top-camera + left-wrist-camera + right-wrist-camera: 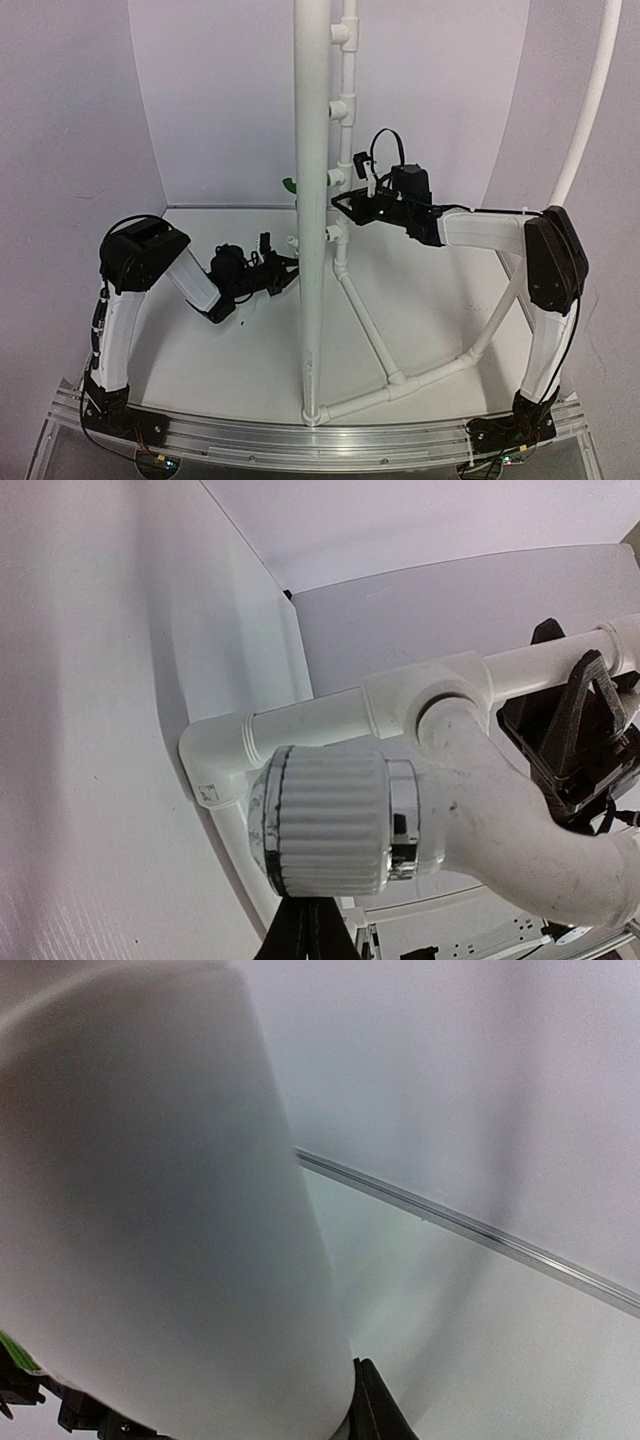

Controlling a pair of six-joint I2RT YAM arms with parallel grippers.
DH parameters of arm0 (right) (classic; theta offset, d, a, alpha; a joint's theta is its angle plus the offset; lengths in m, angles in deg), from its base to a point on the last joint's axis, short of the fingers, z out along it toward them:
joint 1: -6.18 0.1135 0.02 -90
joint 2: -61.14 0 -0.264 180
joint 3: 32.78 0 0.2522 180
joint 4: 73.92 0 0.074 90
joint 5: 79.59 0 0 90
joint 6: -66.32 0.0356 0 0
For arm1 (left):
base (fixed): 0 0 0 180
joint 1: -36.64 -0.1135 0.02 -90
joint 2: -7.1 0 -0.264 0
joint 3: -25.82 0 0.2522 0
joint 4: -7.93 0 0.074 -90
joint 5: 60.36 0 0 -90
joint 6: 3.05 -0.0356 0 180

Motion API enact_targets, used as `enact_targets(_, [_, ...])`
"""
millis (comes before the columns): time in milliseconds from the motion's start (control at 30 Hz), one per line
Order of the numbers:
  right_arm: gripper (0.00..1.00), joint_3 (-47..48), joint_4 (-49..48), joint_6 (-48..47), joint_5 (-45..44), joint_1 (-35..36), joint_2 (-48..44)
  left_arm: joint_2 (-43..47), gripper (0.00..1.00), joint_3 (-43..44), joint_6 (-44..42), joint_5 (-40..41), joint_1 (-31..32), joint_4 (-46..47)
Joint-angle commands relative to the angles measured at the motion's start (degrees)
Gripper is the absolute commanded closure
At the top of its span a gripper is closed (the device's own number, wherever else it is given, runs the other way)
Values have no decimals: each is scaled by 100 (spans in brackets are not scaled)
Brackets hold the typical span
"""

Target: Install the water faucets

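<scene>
Jaws of the left gripper are seen pressed together at the bottom edge of the left wrist view, and nothing is seen between them. The white faucet lies just above them there, very near; whether the tips touch its ribbed knob cannot be told. Its long axis runs across that view, from the knob on the left, past a chrome ring, to the bent white body on the right, which meets a tee outlet on the thin pipe. The faucet is therefore set across the line of the jaws, not along it. In the top view what is taken to be the same faucet is found just beyond the left tips, beside the thick upright pipe, so the left arm is judged the nearer one.

The right gripper is placed higher, at the other side of the thick pipe. How wide its jaws stand, and whether something is held, cannot be told: its wrist view is almost filled by the blurred pipe. The green faucet is shown only as a small green tip left of the thick pipe, the rest being hidden. Whether the white faucet is fully screwed in cannot be made out.
</scene>
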Motion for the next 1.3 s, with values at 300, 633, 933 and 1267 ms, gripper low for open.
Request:
enact_targets(300, [100,20,422,597,954,166,-95,-176,99,527,133,242,-329,314])
enact_targets(633, [100,-1,422,579,937,167,-96,44,99,1030,-280,-297,-533,-255])
enact_targets(933, [100,-3,422,579,963,144,-82,639,99,1249,-899,-708,-542,-1106])
enact_targets(1267, [100,51,422,605,989,134,-29,1181,99,1402,-1510,-1036,-512,-2008])
